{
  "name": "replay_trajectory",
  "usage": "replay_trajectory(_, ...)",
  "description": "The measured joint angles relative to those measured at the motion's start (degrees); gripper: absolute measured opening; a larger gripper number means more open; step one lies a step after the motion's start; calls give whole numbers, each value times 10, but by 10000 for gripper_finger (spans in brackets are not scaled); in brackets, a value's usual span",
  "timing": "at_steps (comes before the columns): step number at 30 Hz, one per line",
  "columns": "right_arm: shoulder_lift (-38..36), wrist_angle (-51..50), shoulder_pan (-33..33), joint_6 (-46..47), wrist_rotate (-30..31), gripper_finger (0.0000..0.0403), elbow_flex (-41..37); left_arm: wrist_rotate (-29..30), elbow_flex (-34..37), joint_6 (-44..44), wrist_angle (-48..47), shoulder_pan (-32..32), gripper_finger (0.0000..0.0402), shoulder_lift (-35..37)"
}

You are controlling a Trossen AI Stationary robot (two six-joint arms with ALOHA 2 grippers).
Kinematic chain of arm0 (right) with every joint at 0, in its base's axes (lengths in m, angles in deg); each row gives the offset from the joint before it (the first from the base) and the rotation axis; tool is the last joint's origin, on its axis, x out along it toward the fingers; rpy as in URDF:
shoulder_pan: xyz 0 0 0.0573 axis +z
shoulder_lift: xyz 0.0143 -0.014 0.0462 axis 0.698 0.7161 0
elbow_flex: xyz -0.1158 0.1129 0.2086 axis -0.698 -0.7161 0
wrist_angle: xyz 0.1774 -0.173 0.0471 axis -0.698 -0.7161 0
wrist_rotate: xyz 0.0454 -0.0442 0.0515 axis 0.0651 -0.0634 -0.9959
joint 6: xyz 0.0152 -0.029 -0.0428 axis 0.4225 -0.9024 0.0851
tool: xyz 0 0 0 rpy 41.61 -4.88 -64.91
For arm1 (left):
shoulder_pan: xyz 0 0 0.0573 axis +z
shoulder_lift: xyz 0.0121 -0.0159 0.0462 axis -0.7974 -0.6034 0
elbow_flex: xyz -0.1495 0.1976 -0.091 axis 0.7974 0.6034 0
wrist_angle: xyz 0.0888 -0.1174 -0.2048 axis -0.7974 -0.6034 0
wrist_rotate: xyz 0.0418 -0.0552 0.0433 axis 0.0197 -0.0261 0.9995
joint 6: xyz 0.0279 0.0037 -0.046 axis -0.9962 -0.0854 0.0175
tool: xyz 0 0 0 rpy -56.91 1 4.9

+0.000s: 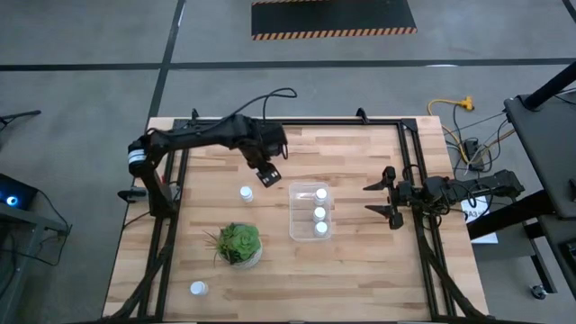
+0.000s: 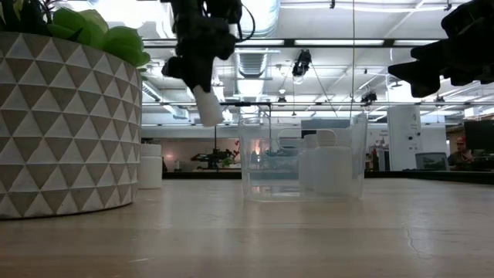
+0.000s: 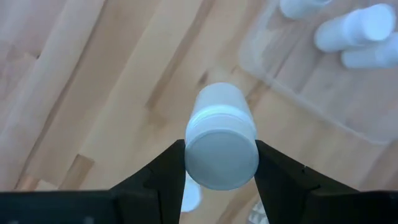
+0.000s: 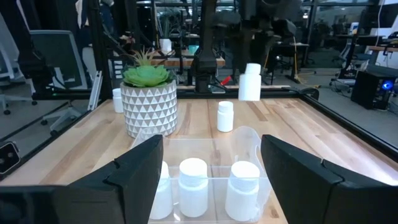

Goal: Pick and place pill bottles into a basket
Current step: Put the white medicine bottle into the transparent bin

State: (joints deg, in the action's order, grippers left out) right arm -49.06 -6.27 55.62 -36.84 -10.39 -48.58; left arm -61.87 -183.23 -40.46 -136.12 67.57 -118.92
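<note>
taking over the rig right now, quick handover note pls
Left gripper: jaws shut on a pill bottle, held in the air short of the basket.
Right gripper: jaws open, empty, waiting beside the basket's far side from the plant.
Done: three bottles stand in the basket.
Left: drop the held one in, then fetch the bottle near the plant and the one by the table's front edge.
</note>
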Motion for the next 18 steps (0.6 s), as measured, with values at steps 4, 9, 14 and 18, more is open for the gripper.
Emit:
replay_trajectory(4, 0, 0, 0, 0, 0, 260, 0, -1, -24, 17, -2, -13, 151, 0)
replay_trajectory(9, 0, 0, 0, 0, 0, 260, 0, 0, -54, 44, -10, -25, 147, 0)
replay_trajectory(14, 0, 0, 0, 0, 0, 260, 0, 0, -68, 57, -16, -37, 147, 0)
replay_trajectory(18, 0, 0, 0, 0, 0, 260, 0, 0, -72, 57, -26, -47, 146, 0)
